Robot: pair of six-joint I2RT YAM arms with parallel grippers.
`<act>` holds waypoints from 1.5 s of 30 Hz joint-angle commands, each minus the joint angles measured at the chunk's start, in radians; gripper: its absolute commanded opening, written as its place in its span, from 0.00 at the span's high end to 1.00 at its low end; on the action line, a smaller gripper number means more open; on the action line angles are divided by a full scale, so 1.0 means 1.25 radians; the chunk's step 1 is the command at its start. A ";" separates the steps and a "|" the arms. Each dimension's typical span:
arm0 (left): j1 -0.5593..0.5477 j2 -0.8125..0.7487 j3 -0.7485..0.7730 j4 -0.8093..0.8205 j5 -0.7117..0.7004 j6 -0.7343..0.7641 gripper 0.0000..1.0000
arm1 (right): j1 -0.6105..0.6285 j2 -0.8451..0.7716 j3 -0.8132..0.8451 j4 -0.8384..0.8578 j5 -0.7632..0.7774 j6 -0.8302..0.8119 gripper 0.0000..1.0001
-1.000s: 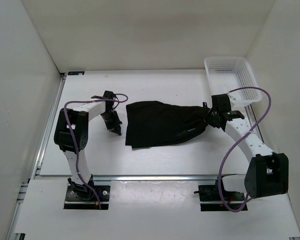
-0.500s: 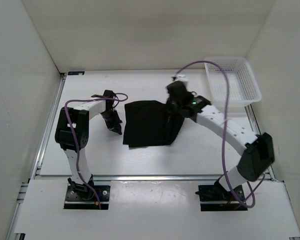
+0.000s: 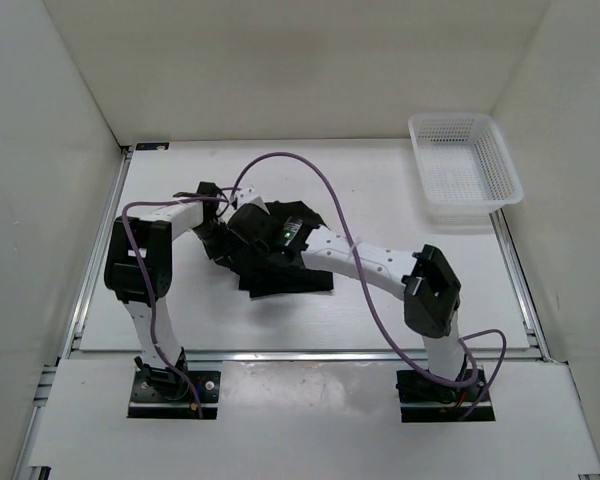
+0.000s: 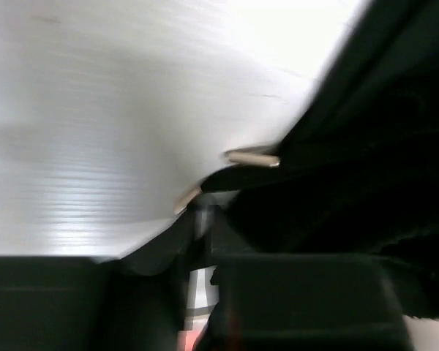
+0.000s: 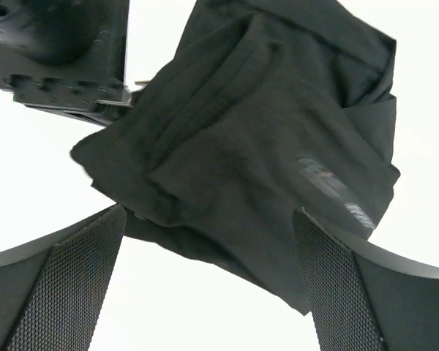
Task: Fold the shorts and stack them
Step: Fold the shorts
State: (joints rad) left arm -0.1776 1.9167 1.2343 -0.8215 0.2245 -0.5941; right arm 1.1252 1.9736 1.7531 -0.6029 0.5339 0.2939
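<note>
The shorts (image 3: 280,280) lay folded but rumpled, well left of the basket (image 3: 466,119), stacking undone. The right gripper (image 5: 205,216) gaped empty over them; whether the left gripper (image 3: 212,236) gripped couldn't be told.

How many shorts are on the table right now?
1. The shorts lie bunched at mid-table beneath the open right end effector; none shows in the basket. Another could hide beneath.

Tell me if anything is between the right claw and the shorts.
Nothing visible does. The right claw hangs open straight above the shorts, only air between them. The left claw sits at the shorts' edge, off to one side, not in the way.
</note>
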 commanded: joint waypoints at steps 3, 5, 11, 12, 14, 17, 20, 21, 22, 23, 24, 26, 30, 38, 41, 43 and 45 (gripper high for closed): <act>0.095 -0.094 -0.034 0.002 -0.029 0.048 0.53 | -0.037 -0.205 -0.018 0.010 -0.010 0.005 0.01; 0.130 -0.126 -0.025 -0.030 -0.041 0.065 0.52 | -0.070 -0.285 -0.088 0.010 -0.057 0.048 0.01; 0.093 -0.202 0.065 -0.100 -0.095 0.119 0.81 | -0.223 -0.412 -0.283 0.017 -0.180 0.184 0.78; 0.072 -0.202 0.103 -0.118 -0.095 0.119 0.83 | -0.240 -0.412 -0.320 0.017 -0.202 0.199 0.81; 0.001 -0.193 0.143 -0.134 -0.111 0.127 0.76 | -0.279 -0.405 -0.343 0.030 -0.288 0.221 0.79; -0.068 -0.135 0.227 -0.162 -0.178 0.127 0.51 | -0.305 -0.358 -0.343 0.030 -0.330 0.238 0.63; -0.133 -0.049 0.329 -0.192 -0.213 0.119 0.31 | -0.339 -0.316 -0.360 0.030 -0.386 0.247 0.34; -0.156 -0.029 0.354 -0.202 -0.221 0.119 0.15 | -0.348 -0.306 -0.361 0.039 -0.400 0.254 0.16; -0.166 -0.008 0.399 -0.202 -0.230 0.112 0.10 | -0.366 -0.284 -0.361 0.039 -0.413 0.255 0.11; -0.166 0.013 0.422 -0.210 -0.257 0.112 0.04 | -0.376 -0.273 -0.369 0.048 -0.423 0.262 0.08; -0.177 0.060 0.448 -0.226 -0.268 0.112 0.00 | -0.396 -0.249 -0.369 0.048 -0.450 0.262 0.06; -0.184 0.111 0.527 -0.250 -0.286 0.105 0.00 | -0.415 -0.223 -0.369 0.067 -0.470 0.262 0.04; -0.184 0.211 0.610 -0.275 -0.309 0.112 0.00 | -0.469 -0.157 -0.346 0.094 -0.517 0.262 0.05; -0.161 0.220 0.590 -0.231 -0.166 0.156 0.71 | -0.558 -0.033 -0.282 0.175 -0.659 0.282 0.12; -0.138 0.195 0.570 -0.231 -0.147 0.156 0.90 | -0.566 0.022 -0.245 0.184 -0.698 0.290 0.15; -0.138 0.165 0.563 -0.223 -0.139 0.156 0.90 | -0.566 0.043 -0.227 0.206 -0.736 0.299 0.20; -0.129 0.146 0.554 -0.223 -0.132 0.156 0.90 | -0.559 0.061 -0.227 0.256 -0.772 0.318 0.31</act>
State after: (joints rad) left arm -0.3607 2.2326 1.9366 -1.1141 0.0212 -0.4088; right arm 0.4103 2.0312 1.4300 -0.3729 -0.3119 0.6575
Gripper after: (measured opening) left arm 0.166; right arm 0.713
